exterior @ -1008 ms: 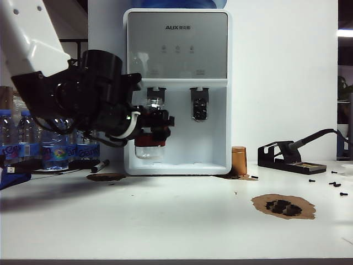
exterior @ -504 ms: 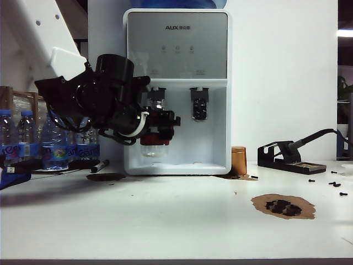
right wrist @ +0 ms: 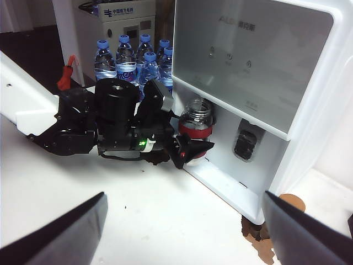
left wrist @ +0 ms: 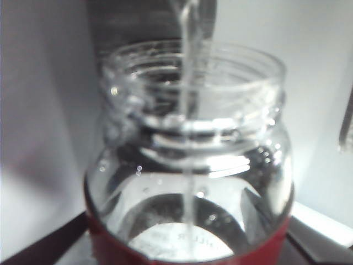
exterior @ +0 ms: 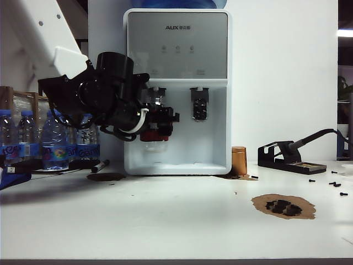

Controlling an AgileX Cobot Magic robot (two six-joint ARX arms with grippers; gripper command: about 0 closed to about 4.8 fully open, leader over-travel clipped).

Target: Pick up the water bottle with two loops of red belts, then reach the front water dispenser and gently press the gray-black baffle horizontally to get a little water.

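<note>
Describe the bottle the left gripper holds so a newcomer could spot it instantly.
Find the white water dispenser. In its bay, below the left-hand spout, the left gripper grips the water bottle. Unlike the blue-capped plastic bottles beside the dispenser, it is uncapped, wide-mouthed and red-banded.

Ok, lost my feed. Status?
Left pincer shut on water bottle, under dispenser spout, water streaming in. Right pincer open, hanging back. Nothing blocking.

Left gripper (exterior: 161,122) extended level, clamped around its load; right gripper (right wrist: 182,221) raised, jaws wide
</note>
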